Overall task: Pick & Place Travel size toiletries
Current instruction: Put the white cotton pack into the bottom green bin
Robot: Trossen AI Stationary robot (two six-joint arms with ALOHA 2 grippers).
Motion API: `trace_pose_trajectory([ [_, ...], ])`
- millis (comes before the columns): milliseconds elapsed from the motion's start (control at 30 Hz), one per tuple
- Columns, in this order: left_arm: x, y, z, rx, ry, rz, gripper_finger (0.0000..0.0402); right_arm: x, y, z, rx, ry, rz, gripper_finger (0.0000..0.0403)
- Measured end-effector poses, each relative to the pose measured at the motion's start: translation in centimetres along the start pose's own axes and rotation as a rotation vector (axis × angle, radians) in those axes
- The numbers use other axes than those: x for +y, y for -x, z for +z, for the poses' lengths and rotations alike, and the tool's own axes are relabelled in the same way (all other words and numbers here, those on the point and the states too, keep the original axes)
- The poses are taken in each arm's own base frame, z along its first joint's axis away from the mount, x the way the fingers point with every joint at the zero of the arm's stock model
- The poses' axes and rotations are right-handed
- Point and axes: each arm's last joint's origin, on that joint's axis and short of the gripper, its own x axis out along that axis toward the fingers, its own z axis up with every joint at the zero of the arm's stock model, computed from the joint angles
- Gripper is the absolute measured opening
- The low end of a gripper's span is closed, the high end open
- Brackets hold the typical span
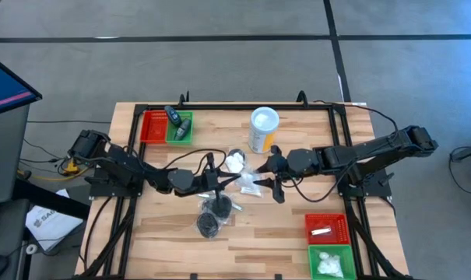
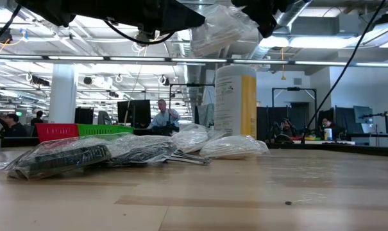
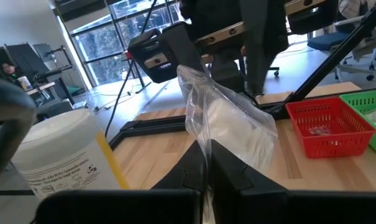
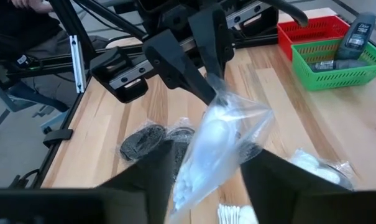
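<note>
White packet (image 4: 215, 149) hangs clenched in the left hand (image 4: 206, 84), right hand (image 4: 203, 177) open around it, two dark pucks (image 1: 212, 214) below.

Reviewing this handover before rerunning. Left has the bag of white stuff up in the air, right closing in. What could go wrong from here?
1. The left gripper pinches only one thin edge of the clear bag; it could slip out.
2. The right gripper straddles the hanging bag, fingers apart; closing on loose film may give a weak hold.
3. The yellow canister stands close beside both arms; a swing could knock it over.
</note>
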Motion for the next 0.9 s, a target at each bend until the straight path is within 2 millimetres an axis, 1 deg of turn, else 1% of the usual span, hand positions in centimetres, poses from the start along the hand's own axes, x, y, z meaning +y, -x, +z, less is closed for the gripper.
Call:
trace_pose_trajectory([
  [67,0.0,0.0,0.0,0.0,0.0,0.0,0.0001,0.0,0.0,-0.01,0.001,0.002,0.0,0.0121],
  [233,0.0,0.0,-0.01,0.001,-0.001,0.0,0.0001,0.0,0.0,-0.01,0.001,0.002,0.0,0.002],
  [267,0.0,0.0,-0.01,0.001,0.0,0.0,0.0001,0.0,0.0,-0.01,0.001,0.006,0.0,0.0011],
  [367,0.0,0.0,-0.01,0.001,0.0,0.0,0.0001,-0.02,0.0,0.0,0.0,0.008,-0.005,0.0012],
  [467,0.0,0.0,-0.01,0.001,0.0,0.0,0.0003,-0.03,0.0,0.0,-0.001,0.009,-0.009,0.0003],
  [733,0.0,0.01,-0.05,0.005,0.014,-0.001,0.0017,-0.08,0.01,-0.13,0.009,0.008,-0.028,0.0001],
  [900,-0.28,0.18,-0.01,0.004,0.014,-0.011,0.0032,0.27,0.06,-0.43,0.033,0.015,-0.021,0.0001],
])
